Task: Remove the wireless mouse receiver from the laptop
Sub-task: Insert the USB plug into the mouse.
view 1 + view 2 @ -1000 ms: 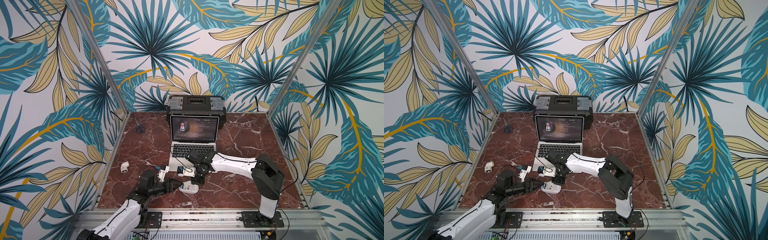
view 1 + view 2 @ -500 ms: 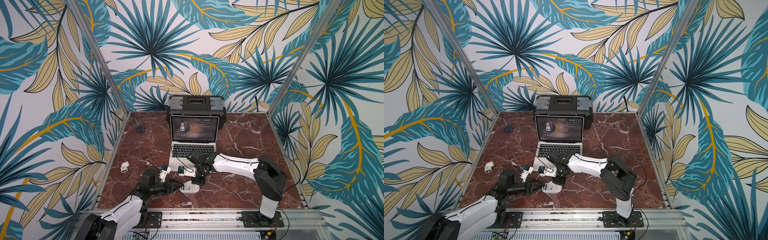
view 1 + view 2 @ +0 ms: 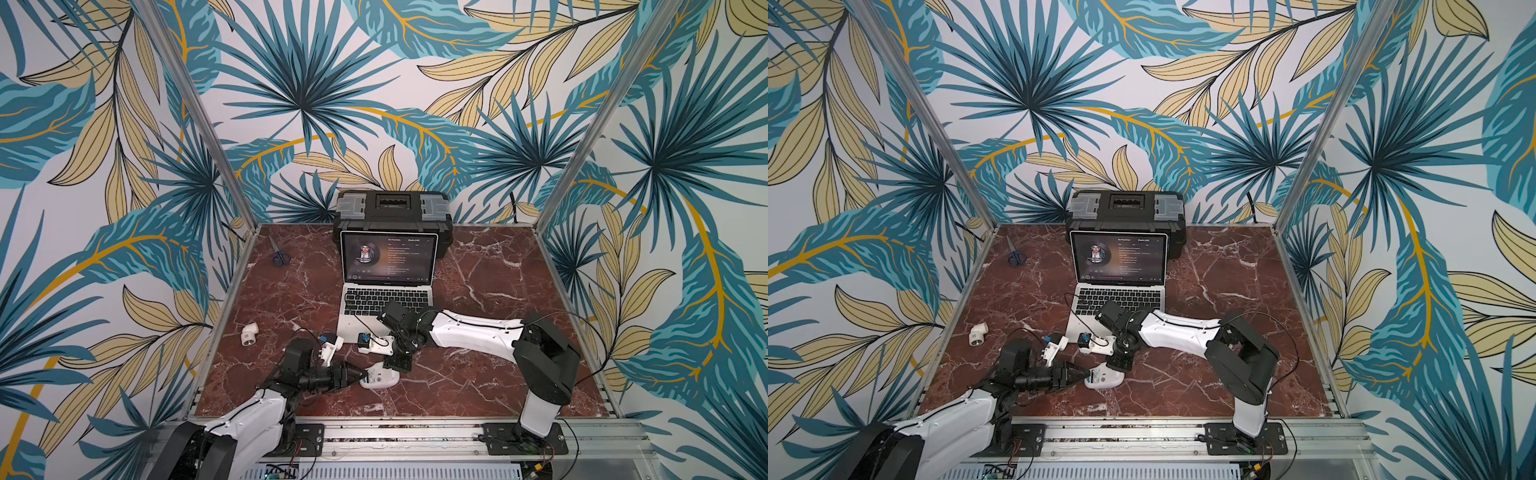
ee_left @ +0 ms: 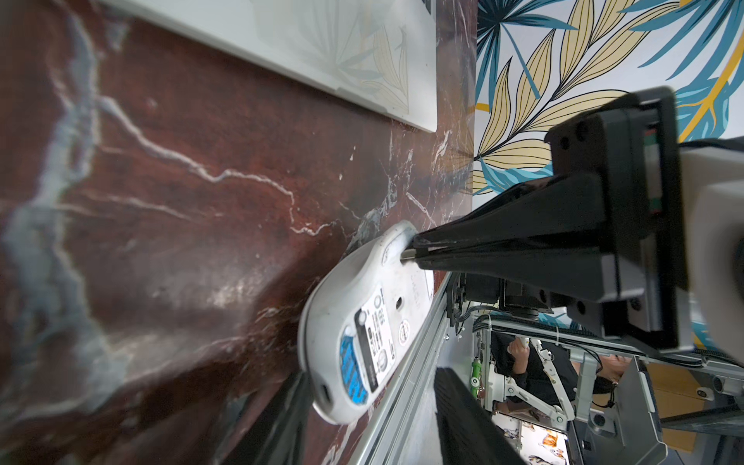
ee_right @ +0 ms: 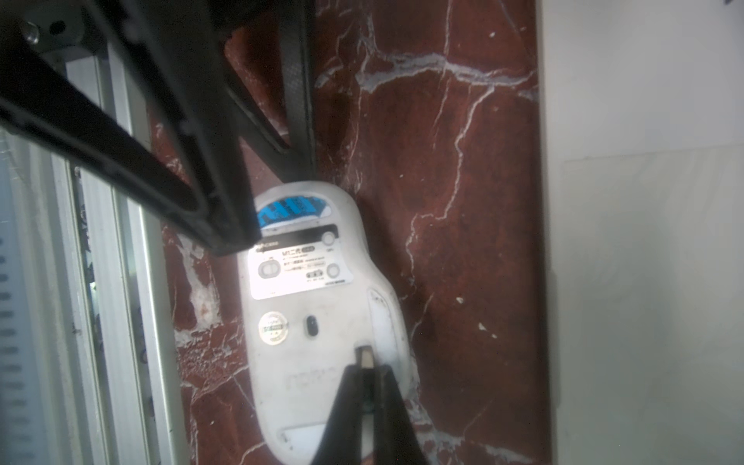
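Right jaws pinch small metal receiver (image 5: 364, 356) at white oval mouse (image 5: 306, 306) underside (blue-striped label (image 5: 290, 209)); left jaws part open at mouse's striped end.

**Arms: white shells, black joints**

Left arm (image 3: 249, 419) and right arm (image 3: 473, 334): glossy white link covers, matte black joint housings, flat black base plates (image 3: 498, 440). Thin black cables (image 3: 604, 340) loop off the elbows. Left gripper (image 3: 362, 376) and right gripper (image 5: 365, 370): black, with fingers tapering to narrow wedge tips. Beside each gripper's base is a white camera bracket (image 3: 376, 344) with a blue plug. The right gripper's black mounting block (image 4: 579, 137) shows sunken screw holes. Behind the block runs a thin red-and-green strip.
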Controlling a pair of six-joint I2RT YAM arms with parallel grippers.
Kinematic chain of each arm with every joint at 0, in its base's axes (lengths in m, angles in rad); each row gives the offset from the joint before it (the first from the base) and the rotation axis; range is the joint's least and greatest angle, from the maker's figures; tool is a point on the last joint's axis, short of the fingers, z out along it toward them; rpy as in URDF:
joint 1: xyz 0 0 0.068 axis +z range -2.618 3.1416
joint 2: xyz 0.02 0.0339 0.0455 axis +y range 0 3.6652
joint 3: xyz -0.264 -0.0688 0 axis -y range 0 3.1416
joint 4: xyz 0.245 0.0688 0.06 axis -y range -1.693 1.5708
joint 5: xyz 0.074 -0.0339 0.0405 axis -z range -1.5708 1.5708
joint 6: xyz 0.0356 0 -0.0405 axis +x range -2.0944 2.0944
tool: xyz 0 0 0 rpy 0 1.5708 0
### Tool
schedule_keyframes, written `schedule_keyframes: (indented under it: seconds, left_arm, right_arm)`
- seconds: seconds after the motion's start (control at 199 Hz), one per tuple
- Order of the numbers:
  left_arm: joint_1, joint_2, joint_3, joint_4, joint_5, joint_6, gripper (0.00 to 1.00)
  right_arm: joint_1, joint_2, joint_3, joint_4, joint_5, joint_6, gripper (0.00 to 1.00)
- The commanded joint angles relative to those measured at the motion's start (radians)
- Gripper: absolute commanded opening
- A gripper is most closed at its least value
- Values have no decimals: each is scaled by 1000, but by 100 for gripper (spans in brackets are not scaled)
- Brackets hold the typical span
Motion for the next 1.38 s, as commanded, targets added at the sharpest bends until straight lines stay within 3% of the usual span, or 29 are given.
schedule_keyframes:
  seconds: [0.0,0.06,0.463,0.759,0.976,1.096,1.197,1.282,1.373]
  left_arm:
    - [1,59,-27,0,3,3,54]
    - [3,82,-27,1,-22,-17,58]
    - [3,-17,-33,68,-79,-100,59]
    - [2,234,-39,336,-39,-147,53]
    - [-49,324,-41,534,-57,-218,53]
    - [-114,384,-33,604,-87,-242,48]
    - [-126,448,-38,676,-99,-254,35]
    - [-129,501,-41,754,-97,-272,30]
    - [-133,542,-36,779,-104,-263,17]
  right_arm:
    - [-6,7,-36,4,6,4,0]
    - [-6,5,-38,8,5,5,0]
    - [-13,-5,-53,21,4,4,0]
    - [-14,4,-59,49,11,8,0]
    - [-13,8,-66,66,9,9,0]
    - [-14,8,-73,74,6,12,0]
    - [-14,7,-77,80,11,11,0]
    - [-14,5,-82,83,17,8,0]
    - [-14,2,-83,83,17,7,0]
